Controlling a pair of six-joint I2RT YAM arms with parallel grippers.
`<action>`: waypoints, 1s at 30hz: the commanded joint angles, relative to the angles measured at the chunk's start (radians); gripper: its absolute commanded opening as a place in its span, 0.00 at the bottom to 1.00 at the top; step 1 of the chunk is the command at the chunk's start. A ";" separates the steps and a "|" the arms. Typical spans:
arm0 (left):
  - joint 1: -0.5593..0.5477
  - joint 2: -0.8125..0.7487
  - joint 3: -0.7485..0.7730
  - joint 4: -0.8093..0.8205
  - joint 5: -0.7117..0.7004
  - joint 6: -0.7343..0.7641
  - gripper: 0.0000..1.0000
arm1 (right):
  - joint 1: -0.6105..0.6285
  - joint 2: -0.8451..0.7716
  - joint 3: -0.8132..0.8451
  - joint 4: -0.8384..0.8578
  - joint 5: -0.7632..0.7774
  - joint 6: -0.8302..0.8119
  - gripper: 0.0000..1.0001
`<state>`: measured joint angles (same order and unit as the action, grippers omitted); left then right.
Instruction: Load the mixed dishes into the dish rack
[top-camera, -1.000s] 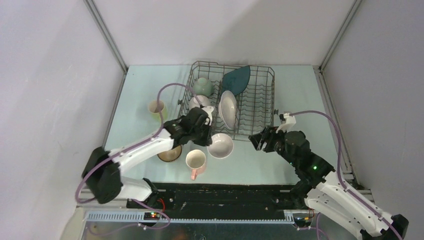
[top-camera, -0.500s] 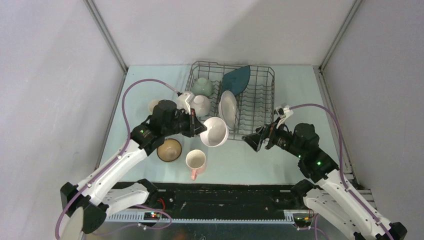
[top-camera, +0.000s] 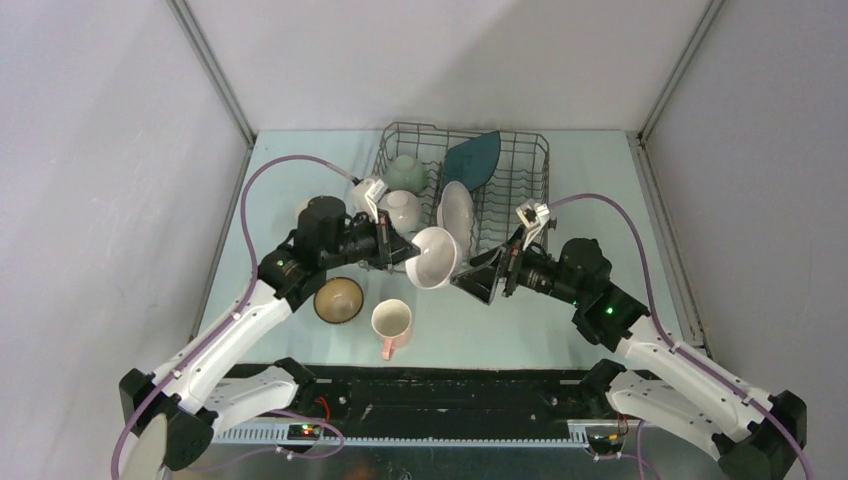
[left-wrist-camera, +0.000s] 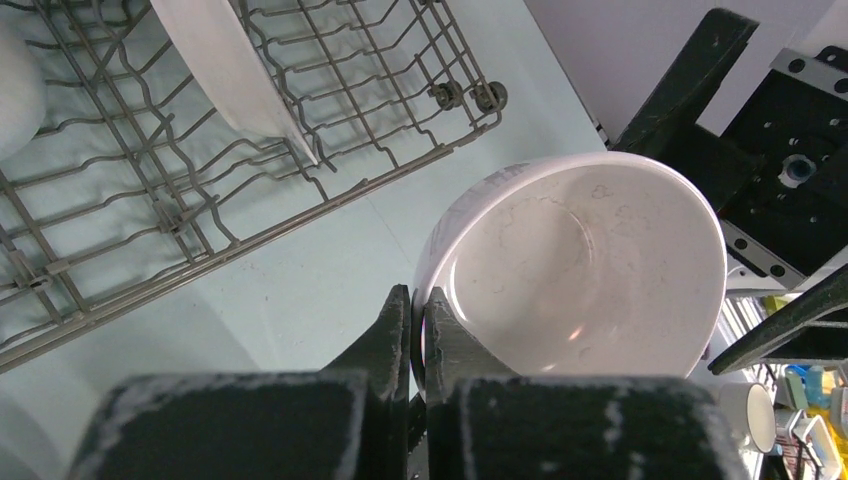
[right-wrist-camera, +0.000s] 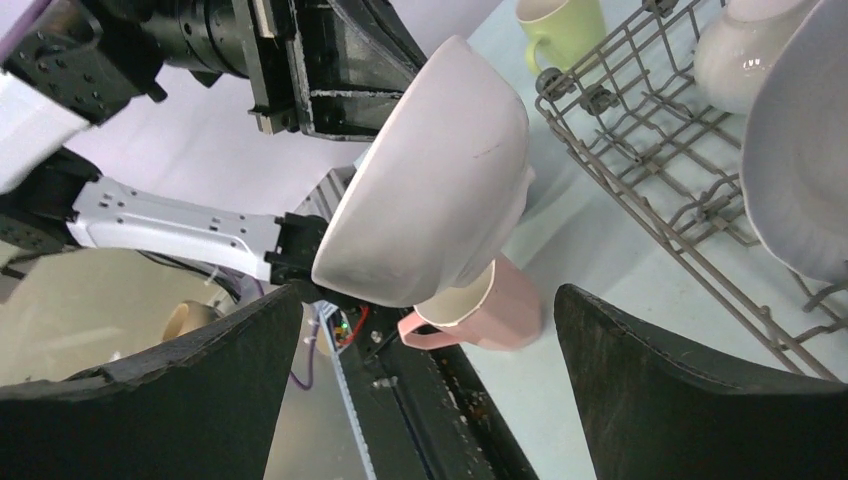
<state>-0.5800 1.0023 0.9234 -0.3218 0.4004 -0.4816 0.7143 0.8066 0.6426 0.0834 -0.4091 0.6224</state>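
Just in front of the dish rack (top-camera: 525, 215), a white bowl (top-camera: 433, 257) is being held up, pinched at its rim by the left claw (top-camera: 404, 250). The right claw (top-camera: 480, 278) is being held wide open toward it. A handover is probably being prepared, which needs a firm grip on the opposite rim.

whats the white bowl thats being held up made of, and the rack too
The white bowl looks like glazed ceramic: thick rounded rim, smooth surface with a soft sheen, faint marks inside. The dish rack appears to be grey metal wire, thin, bent and crossed, with a dull finish; whether it is coated is unclear.
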 joint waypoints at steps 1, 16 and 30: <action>0.008 -0.016 0.008 0.090 0.030 -0.032 0.00 | 0.045 0.024 0.045 0.111 0.097 0.107 1.00; 0.008 -0.028 -0.026 0.168 0.023 -0.058 0.00 | 0.111 0.068 0.014 0.236 0.230 0.257 0.72; 0.010 -0.031 -0.039 0.180 0.010 -0.062 0.35 | 0.109 0.067 0.000 0.270 0.248 0.258 0.14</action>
<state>-0.5755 0.9916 0.8822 -0.1799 0.4042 -0.5404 0.8192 0.8776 0.6342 0.2691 -0.1783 0.8837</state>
